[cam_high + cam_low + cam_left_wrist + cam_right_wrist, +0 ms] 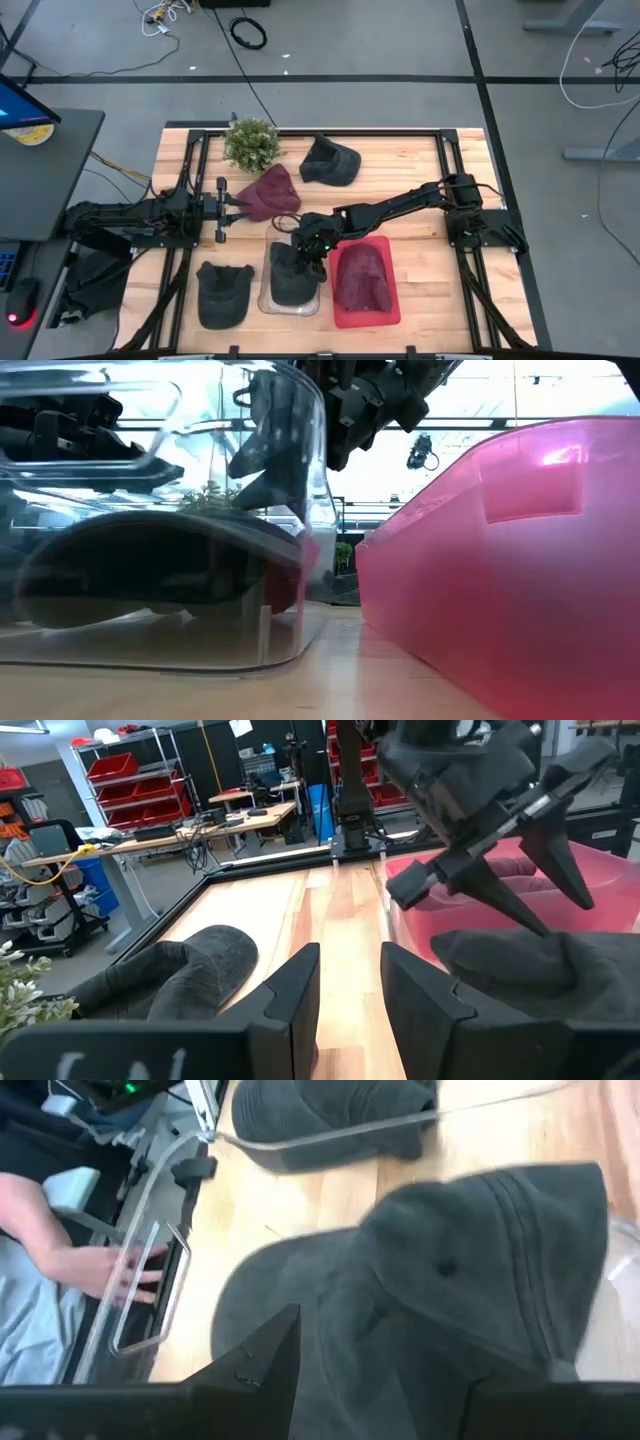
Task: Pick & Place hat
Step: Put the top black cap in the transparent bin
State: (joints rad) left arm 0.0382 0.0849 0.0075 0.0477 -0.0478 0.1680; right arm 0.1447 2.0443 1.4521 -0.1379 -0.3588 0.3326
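Wooden plank desk (420,300) framed by black rails, seen from above. Near its front edge stand two bins side by side: a clear plastic bin (268,296) with rounded corners and a glossy translucent red bin (390,305). The red bin holds a soft maroon hat (362,278). The clear bin holds a dark grey fabric hat (293,278), rounded at the crown, with stitched panels and a top button visible in the right wrist view (470,1280).

Right end effector (308,244): positioned over the back edge of the clear bin, directly above the grey hat; the left wrist view shows its two dark fingers (495,900) spread wide, with tips at or just above the fabric, contact uncertain.

Left end effector (240,203): near the middle of the desk, fingers (295,995) set with a narrow gap and holding nothing, beside a second maroon hat (270,191).

Other items: a black cap (223,292) left of the clear bin, another dark cap (330,160) near the back, and a small bushy green plant (251,143).
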